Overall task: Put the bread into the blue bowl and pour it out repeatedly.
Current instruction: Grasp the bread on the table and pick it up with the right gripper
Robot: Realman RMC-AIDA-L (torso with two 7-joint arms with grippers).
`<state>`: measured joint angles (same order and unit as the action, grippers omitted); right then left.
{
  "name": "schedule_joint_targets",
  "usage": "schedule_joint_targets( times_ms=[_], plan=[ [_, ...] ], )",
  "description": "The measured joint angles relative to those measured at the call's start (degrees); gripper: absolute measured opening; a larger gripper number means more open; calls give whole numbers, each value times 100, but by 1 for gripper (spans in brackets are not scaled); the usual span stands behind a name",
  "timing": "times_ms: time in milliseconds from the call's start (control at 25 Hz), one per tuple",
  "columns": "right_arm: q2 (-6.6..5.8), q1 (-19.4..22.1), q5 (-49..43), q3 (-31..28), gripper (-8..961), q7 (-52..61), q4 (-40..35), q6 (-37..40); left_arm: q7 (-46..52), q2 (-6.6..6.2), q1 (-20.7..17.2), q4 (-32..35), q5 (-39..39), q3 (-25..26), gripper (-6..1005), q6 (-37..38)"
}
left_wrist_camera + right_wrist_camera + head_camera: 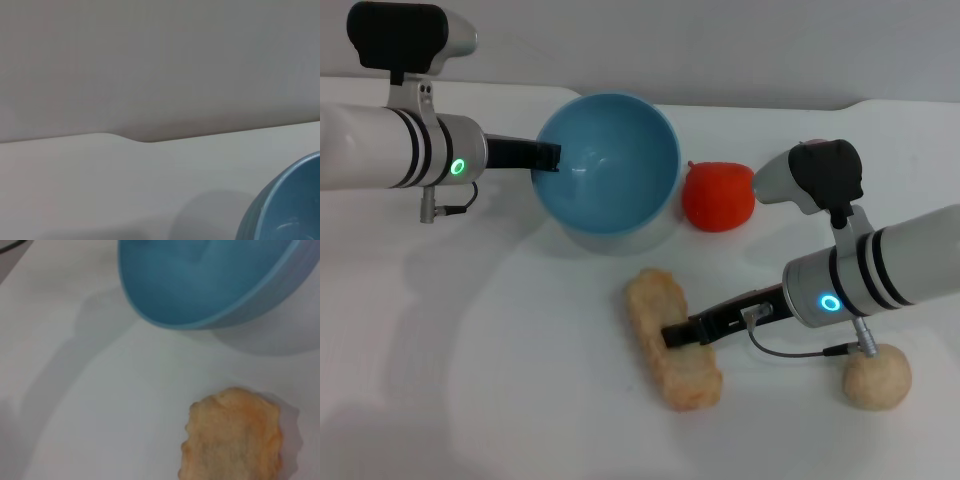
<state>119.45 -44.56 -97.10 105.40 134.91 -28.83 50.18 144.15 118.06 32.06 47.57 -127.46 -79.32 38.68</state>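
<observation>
My right gripper [677, 335] rests at the middle of the bread [672, 338], its dark fingers reaching in from the right side of the loaf; whether they are clamped on it or merely touching, I cannot tell. The bread lies flat on the white table [500, 380], long axis running away from me, in front of the blue bowl [608, 160]. My left gripper [546, 157] meets that bowl at its left rim, and the bowl is tipped so its opening faces me; the fingers' hold there I cannot make out either. The right wrist view shows the bread [232, 437] just beside the tilted bowl [210, 285], apart from it. A red-orange toy fruit [718, 196] sits just right of the bowl, and a small beige ball [876, 377] lies under my right forearm.
</observation>
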Motion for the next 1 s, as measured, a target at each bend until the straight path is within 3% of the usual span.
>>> schedule_joint_targets(
  times_ms=[760,1000],
  plan=[
    [-91,722,7,-356,272,-61,-728,109,16,-2,40,0,5,-75,-1,45],
    [-107,1167,-4,-1470,222,-747,-1293,1069,17,-14,78,-36,2,-74,-1,78]
  ],
)
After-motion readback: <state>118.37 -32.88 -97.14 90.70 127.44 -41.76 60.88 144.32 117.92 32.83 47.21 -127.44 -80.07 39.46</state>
